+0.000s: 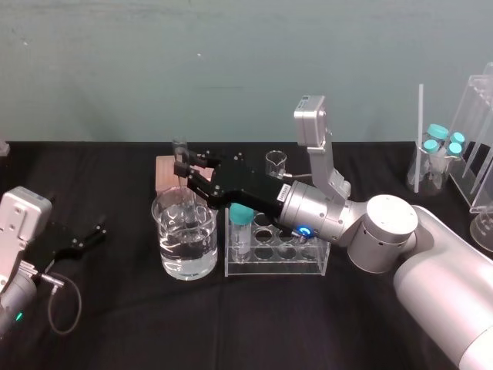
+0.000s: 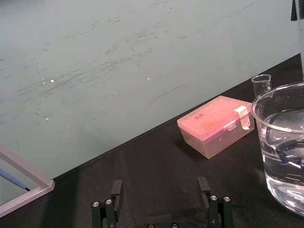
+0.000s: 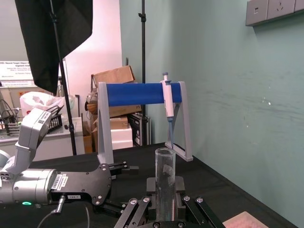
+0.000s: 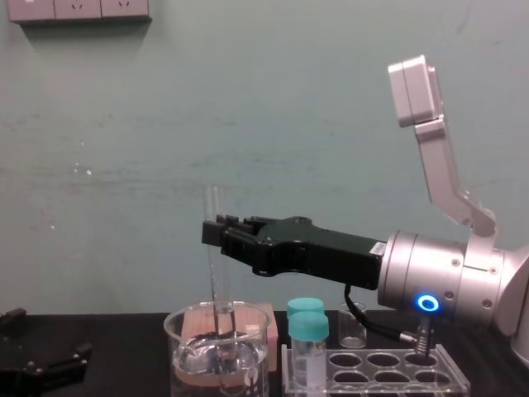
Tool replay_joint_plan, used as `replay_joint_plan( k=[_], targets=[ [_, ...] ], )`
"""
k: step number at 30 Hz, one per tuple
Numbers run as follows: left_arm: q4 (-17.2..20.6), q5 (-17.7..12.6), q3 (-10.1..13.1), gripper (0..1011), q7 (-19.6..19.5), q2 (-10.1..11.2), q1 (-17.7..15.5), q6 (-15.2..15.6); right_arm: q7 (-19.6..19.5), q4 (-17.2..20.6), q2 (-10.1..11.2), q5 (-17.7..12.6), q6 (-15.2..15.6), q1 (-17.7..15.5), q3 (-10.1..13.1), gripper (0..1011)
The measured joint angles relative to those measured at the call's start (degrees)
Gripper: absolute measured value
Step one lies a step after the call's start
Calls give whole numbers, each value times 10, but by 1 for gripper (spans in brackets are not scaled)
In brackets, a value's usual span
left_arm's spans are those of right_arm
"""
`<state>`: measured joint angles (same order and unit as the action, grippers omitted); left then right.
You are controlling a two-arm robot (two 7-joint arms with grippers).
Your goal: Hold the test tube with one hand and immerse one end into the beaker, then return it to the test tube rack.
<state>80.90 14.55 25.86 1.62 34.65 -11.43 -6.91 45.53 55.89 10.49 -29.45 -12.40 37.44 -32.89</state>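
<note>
My right gripper [image 1: 183, 166] is shut on the test tube [image 1: 180, 154], a thin clear glass tube held upright over the beaker [image 1: 185, 240]. From the chest, the test tube [image 4: 216, 265] runs down from the right gripper [image 4: 215, 235] into the beaker [image 4: 218, 351], and its lower end reaches the water. In the right wrist view the test tube [image 3: 165, 183] stands between the black fingers. The test tube rack [image 1: 277, 253] sits just right of the beaker. My left gripper [image 1: 77, 239] rests open on the table at the far left, its fingers [image 2: 116, 189] wide apart.
A pink box [image 2: 216, 124] lies behind the beaker, with a tiny beaker [image 1: 275, 162] further right. Teal-capped vials [image 4: 307, 335] stand in the rack's left end. Capped bottles [image 1: 435, 150] and a clear stand [image 1: 481, 146] are at the back right. A blue pipette stand [image 3: 142, 93] is at the left.
</note>
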Motion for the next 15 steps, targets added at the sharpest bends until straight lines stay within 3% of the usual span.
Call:
replay_joint_plan(
  k=[15],
  targets=[
    [0, 0, 0, 1000, 0, 0, 0, 0, 3, -2, 0, 0, 0, 1, 0, 223]
  ],
)
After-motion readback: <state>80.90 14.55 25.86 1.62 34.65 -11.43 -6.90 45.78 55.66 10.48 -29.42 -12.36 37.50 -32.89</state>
